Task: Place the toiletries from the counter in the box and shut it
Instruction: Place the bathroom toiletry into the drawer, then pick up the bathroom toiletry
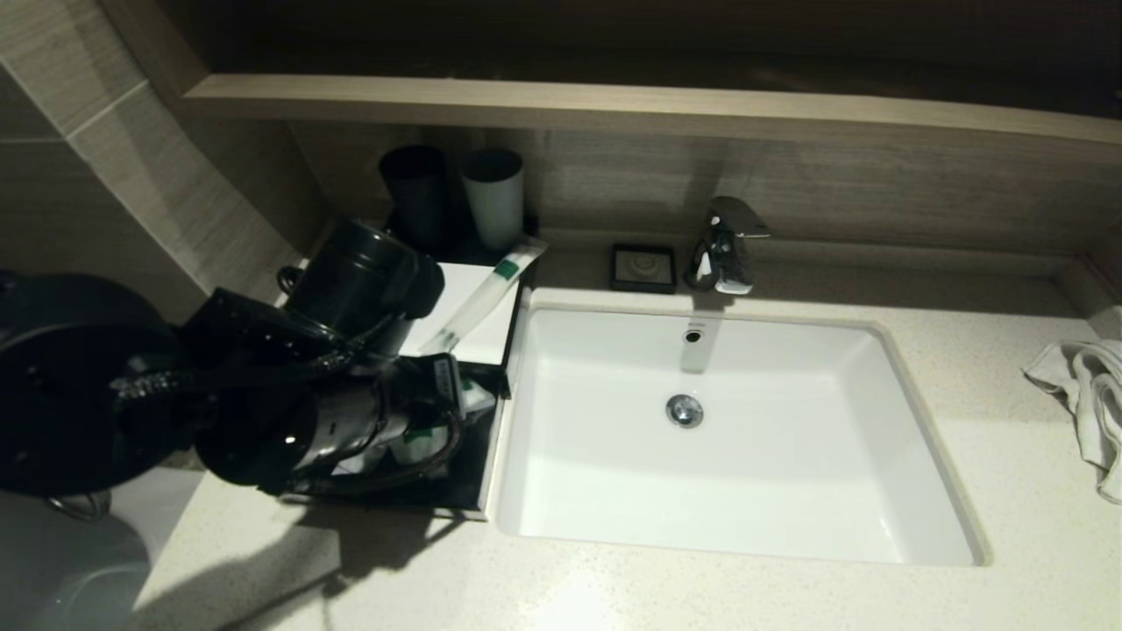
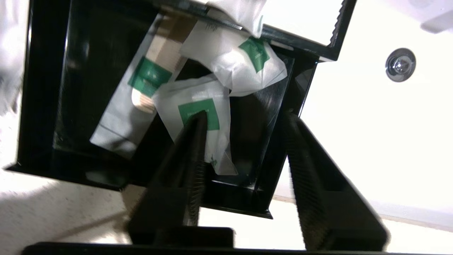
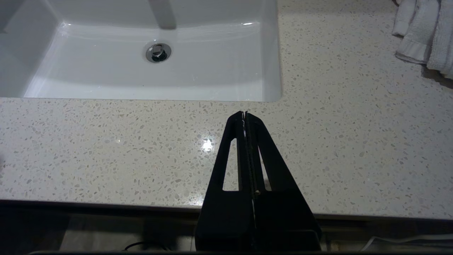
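The box (image 1: 495,342) stands left of the sink with its front drawer (image 2: 39,106) pulled out. Three toiletries lie in the drawer: a long sachet (image 2: 141,92) and two short pouches (image 2: 198,106) (image 2: 247,63), partly overlapping. Another long sachet (image 1: 486,294) lies slantwise on the box's white top. My left gripper (image 2: 244,117) hovers open over the drawer's sink-side part and holds nothing; one finger (image 2: 191,148) crosses in front of the nearer pouch. My right gripper (image 3: 244,113) is shut and empty above the counter (image 3: 106,141), near its front edge.
A black cup (image 1: 412,197) and a grey cup (image 1: 493,197) stand behind the box. A small black soap dish (image 1: 644,267) and the faucet (image 1: 723,245) sit behind the sink (image 1: 877,456). A white towel (image 1: 1087,403) lies at the far right.
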Tool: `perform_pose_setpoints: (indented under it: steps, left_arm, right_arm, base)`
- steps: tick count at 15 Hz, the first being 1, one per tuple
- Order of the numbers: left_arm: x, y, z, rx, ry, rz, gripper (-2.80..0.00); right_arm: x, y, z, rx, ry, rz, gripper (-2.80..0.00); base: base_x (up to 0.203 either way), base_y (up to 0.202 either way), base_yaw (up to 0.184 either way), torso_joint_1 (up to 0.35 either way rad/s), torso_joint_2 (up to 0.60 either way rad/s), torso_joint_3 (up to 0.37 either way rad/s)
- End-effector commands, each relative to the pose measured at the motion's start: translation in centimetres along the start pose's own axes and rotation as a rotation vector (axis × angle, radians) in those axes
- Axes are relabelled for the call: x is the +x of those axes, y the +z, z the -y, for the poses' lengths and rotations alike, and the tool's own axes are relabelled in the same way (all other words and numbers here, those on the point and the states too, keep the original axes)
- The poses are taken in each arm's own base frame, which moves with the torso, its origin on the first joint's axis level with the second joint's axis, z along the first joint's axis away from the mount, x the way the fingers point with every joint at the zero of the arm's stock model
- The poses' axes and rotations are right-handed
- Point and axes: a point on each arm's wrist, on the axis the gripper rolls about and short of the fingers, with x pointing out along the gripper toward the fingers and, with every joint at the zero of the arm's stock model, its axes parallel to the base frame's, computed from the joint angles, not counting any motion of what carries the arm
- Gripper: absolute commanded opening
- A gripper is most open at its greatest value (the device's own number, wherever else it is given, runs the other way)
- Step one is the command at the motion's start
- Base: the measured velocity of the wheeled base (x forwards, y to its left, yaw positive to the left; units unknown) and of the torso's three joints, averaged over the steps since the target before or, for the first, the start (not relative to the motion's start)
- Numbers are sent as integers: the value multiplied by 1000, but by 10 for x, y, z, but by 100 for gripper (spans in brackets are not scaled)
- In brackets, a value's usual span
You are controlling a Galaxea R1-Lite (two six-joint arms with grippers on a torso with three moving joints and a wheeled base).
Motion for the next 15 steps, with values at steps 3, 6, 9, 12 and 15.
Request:
perform_pose_setpoints:
  steps: [3,6,9,12,15]
  left_arm:
    - [4,17,-6,151,23,34,-280]
    - [9,28,-16,307,-18,17,-280]
    - [19,38,-20,354,-34,24,-280]
    - [26,46,-16,383,-84,63,-280]
    - [32,51,-16,407,-106,98,-280]
  right_arm:
    - [0,0,0,0,0,0,-280]
    - [0,0,0,0,0,0,-280]
    - [0,0,0,0,0,0,-280]
    - [0,0,0,0,0,0,-280]
    - [0,0,0,0,0,0,-280]
  base:
    - [0,0,0,0,0,0]
    - [0,0,0,0,0,0]
    - [0,0,0,0,0,0]
    - [0,0,0,0,0,0]
    - [0,0,0,0,0,0]
